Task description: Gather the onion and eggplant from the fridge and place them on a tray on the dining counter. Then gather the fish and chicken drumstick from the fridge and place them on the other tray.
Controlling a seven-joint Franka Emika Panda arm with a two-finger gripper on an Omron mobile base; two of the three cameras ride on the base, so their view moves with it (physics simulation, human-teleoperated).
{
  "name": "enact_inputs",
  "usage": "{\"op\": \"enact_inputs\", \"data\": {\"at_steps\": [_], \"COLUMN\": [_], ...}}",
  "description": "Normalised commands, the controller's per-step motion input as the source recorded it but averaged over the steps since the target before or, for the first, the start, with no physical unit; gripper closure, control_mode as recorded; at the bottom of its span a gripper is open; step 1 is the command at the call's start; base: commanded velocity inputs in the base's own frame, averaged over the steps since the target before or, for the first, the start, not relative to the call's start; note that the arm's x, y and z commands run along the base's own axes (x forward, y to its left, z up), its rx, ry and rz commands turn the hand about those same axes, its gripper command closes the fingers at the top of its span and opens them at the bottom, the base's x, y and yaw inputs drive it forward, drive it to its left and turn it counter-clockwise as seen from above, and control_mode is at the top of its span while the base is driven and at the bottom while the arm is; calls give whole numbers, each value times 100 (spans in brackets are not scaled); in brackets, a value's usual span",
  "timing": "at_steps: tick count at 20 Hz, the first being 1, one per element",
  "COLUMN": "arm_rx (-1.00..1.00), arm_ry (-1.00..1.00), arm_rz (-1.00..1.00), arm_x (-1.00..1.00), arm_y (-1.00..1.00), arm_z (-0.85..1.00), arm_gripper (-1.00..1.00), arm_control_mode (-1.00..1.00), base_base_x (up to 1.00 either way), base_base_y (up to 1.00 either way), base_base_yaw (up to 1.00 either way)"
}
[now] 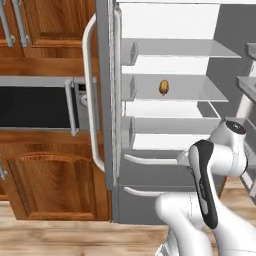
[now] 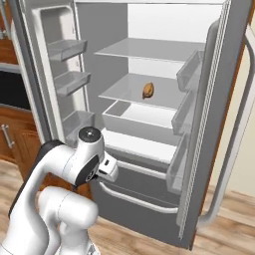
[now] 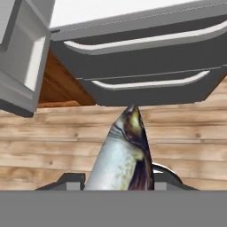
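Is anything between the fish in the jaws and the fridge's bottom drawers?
Nothing. In the hand view the fish, held in the gripper, points toward the lower drawers, with bare wooden floor behind.

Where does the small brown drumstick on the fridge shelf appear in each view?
Left base view: small brown chicken drumstick lies on the middle grey fridge shelf, centre-right of the picture.
Right base view: the drumstick lies on the same shelf, slightly above centre.
Hand view: not in it.
Shared landmark: the two grey bottom drawers with pale curved handles.
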Motion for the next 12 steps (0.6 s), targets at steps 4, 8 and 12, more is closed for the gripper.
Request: {"op": "enact_inputs", "data": {"at_steps": [4, 8, 12], "arm_rx": [0, 0, 0], "arm_ry": [0, 0, 0], "arm_rz": [0, 0, 0], "arm_x": [0, 0, 0], "arm_y": [0, 0, 0], "arm_z": [0, 0, 0], "arm_gripper": [100, 100, 100], "arm_control_mode": [100, 100, 100], "base_base_x": [-57, -53, -30], "base_base_y": [0, 0, 0], "base_base_yaw": [-15, -32, -38]}}
